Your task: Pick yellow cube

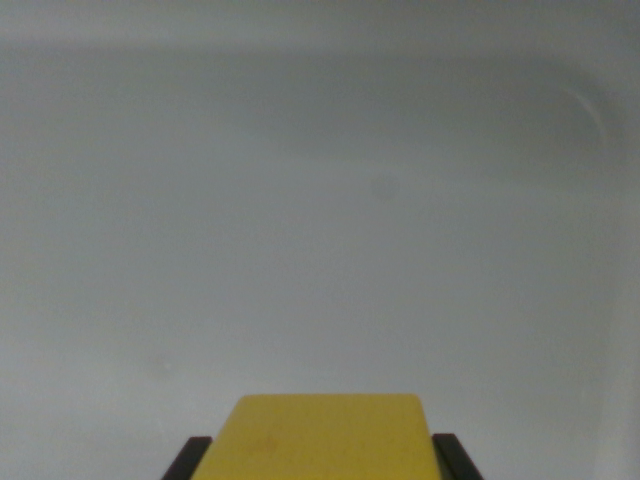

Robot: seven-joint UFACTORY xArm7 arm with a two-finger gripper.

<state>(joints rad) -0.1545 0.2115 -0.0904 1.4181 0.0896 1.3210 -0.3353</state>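
Observation:
The yellow cube (pixel 328 437) fills the bottom middle of the wrist view, its flat top face towards the camera. Two black fingertips (pixel 187 459) of my gripper (pixel 325 460) show at its left and right sides, pressed against it, so the gripper is shut on the cube. The cube's lower part is cut off by the frame's bottom edge.
Behind the cube lies a pale grey-white surface, apparently the inside of a tray or bin (pixel 590 110), with a rounded raised rim curving along the top and the wrist view's right. A faint smudge (pixel 383 186) marks its middle.

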